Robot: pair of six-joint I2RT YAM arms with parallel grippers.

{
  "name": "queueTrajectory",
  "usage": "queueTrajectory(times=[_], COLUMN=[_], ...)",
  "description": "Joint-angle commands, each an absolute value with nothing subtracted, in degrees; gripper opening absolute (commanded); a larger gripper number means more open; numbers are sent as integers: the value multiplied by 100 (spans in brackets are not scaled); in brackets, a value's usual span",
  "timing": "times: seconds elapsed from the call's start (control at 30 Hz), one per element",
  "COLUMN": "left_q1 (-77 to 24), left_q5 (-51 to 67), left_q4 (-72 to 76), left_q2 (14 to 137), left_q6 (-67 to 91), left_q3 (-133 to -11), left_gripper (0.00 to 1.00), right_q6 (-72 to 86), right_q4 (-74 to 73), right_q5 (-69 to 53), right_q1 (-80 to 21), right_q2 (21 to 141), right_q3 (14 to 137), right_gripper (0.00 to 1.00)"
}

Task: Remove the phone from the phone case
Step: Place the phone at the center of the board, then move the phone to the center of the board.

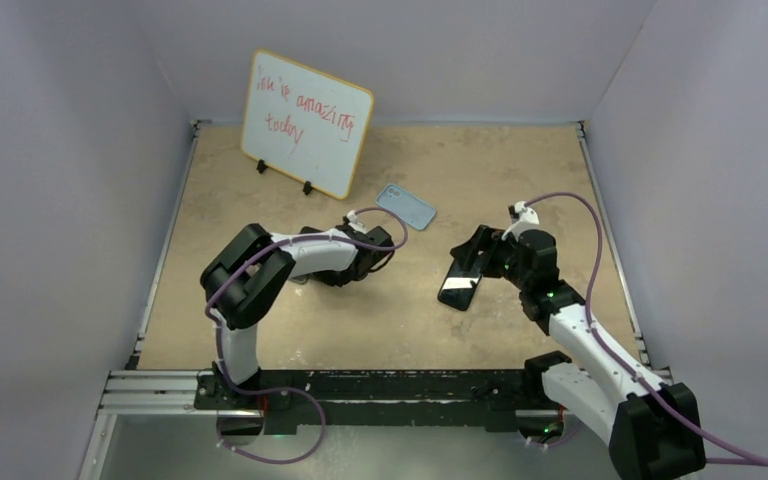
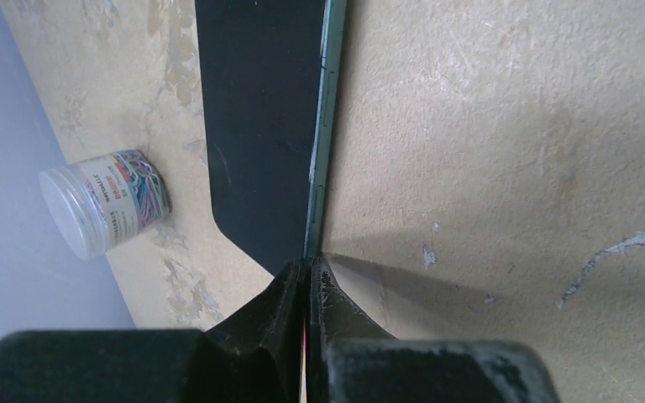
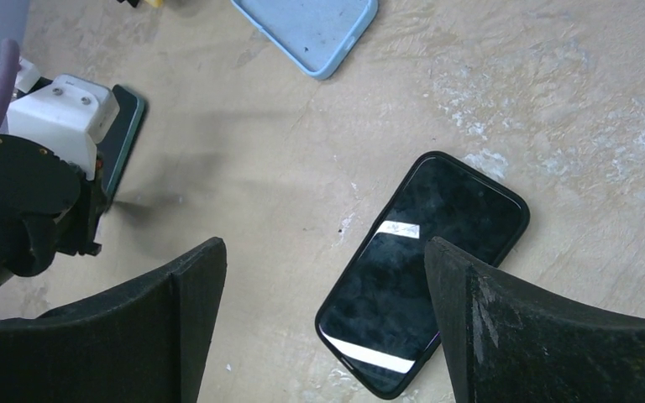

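Observation:
A black phone in a black case (image 3: 424,290) lies screen up on the table, also in the top view (image 1: 460,288). My right gripper (image 3: 323,252) hovers just above it, open and empty, the phone's near end between the jaws; it shows in the top view (image 1: 477,257). My left gripper (image 2: 309,264) is shut on the edge of a dark phone with a teal rim (image 2: 260,126), lying flat on the table. That gripper (image 1: 388,243) is left of the black phone. An empty light blue case (image 1: 407,207) lies behind, also in the right wrist view (image 3: 311,29).
A whiteboard with red writing (image 1: 305,120) stands at the back left. A clear jar of coloured rubber bands (image 2: 105,201) lies by the left wall side. Grey walls enclose the table (image 1: 520,170) on three sides.

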State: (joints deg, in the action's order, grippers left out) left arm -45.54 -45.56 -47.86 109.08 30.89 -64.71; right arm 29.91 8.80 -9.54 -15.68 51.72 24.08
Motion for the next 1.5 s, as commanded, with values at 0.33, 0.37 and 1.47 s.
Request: queueTrajectory(times=[0.33, 0.37, 1.47], left_q1=[-4428, -4389, -3346], left_q5=[-3645, -3496, -1615], left_q4=[-4403, -4313, -3306], left_q2=[9550, 9375, 4109], left_q6=[2890, 2830, 1548], left_q3=[-6610, -6557, -4868], left_gripper=[52, 55, 92], right_q6=[2592, 2527, 3352], right_q4=[210, 65, -3122], right_q5=[-869, -659, 1439], right_q1=[-1539, -1545, -2892], right_q2=[5207, 5277, 7545], right_q3=[2739, 2871, 5337], right_gripper=[99, 99, 99])
